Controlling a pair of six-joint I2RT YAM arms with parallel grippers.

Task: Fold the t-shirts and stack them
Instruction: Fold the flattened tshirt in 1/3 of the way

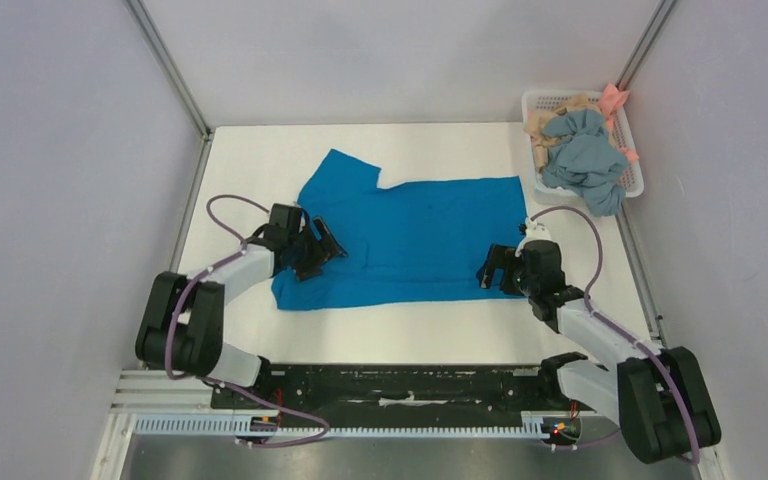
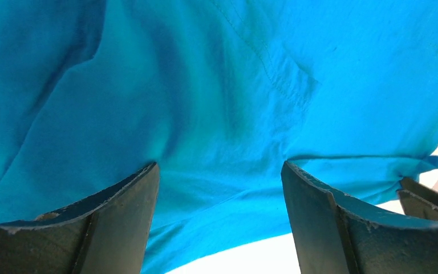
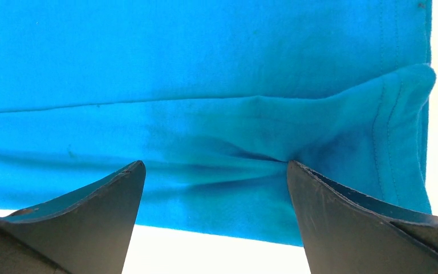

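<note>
The blue t-shirt [image 1: 410,235] lies spread flat in the middle of the white table [image 1: 260,160], one sleeve pointing to the far side. Its near edge runs almost straight from left to right. Between this edge and the arm bases we see a wide strip of bare table, and a second bare strip shows on the far side, up to the back wall. On the left the cloth ends a little before the metal frame rail. On the right its hem ends just beside the white basket [image 1: 632,150].

The left gripper [image 1: 322,245] rests low on the left part of the shirt, near the sleeve. Its fingers [image 2: 125,194] stand wide apart and have hold of nothing. The right gripper [image 1: 495,268] is at the near right corner of the shirt, close to the hem. It is also spread wide. A small ridge of cloth rises between its fingers [image 3: 342,217], but nothing is pinched.

The basket stands at the far right corner of the table. In it are a grey-blue garment [image 1: 585,160], hanging partly over the near rim, a beige garment [image 1: 540,125], and a pink garment [image 1: 613,97] at the far rim.
</note>
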